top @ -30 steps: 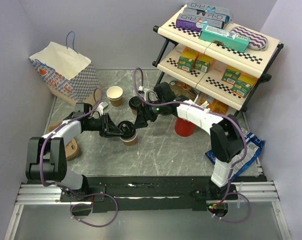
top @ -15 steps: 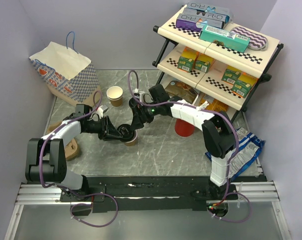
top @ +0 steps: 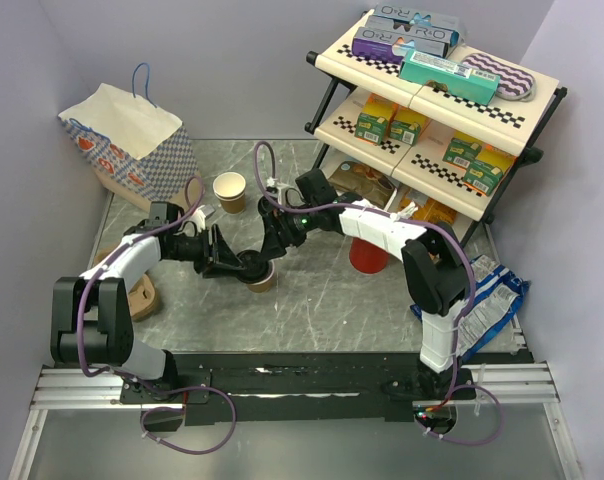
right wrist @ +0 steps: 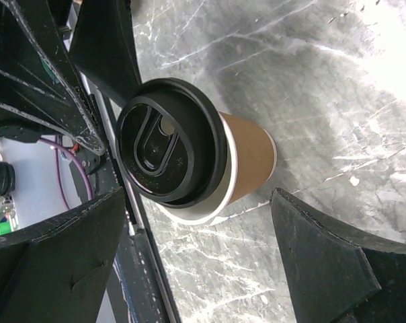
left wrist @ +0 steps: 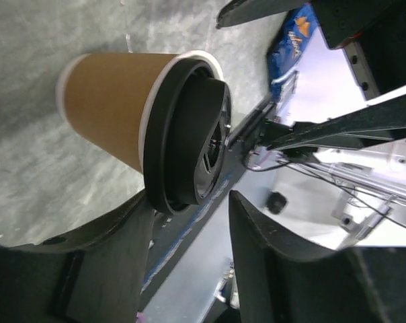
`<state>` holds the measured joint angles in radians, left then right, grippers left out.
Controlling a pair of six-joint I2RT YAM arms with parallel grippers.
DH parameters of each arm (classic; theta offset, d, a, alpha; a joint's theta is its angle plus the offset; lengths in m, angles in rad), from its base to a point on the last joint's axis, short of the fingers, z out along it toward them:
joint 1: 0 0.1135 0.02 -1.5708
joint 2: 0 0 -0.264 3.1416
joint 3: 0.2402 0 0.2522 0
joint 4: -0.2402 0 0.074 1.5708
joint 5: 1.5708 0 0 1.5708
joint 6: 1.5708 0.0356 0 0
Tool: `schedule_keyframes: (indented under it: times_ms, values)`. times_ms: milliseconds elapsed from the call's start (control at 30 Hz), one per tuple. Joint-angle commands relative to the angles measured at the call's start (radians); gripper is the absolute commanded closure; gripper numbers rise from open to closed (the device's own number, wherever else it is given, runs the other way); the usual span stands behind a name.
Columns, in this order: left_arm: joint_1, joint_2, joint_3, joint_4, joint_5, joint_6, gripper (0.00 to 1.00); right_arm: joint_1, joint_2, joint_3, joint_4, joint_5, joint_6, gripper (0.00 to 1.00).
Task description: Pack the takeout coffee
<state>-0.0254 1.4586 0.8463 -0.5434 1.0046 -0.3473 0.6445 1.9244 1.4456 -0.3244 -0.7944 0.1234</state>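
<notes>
Here, left claw [left wrist: 189, 205] and right claw [right wrist: 196, 202] are straddling one lidded cup [top: 263, 276].
Both are standing open, neither gripping it.

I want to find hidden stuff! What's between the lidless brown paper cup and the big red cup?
In the top view, the right arm's black wrist crosses between the lidless brown paper cup and the big red cup. Anything under it is hidden.
</notes>
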Motion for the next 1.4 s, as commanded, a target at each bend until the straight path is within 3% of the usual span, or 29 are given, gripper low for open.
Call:
schedule_keyframes:
  times_ms: [0,1067,1367]
  values:
    - [0.004,-0.01,0.057,-0.044,-0.086,0.053,0.45,0.017,0.025,0.062,0.005,0.02,0.018,0.06]
    - [-0.119,0.039,0.168,-0.089,-0.311,0.156,0.42,0.02,0.031,0.039,-0.024,0.084,0.016,0.07]
    - [-0.162,0.074,0.195,-0.079,-0.308,0.162,0.41,0.018,0.036,0.035,-0.024,0.08,0.024,0.07]
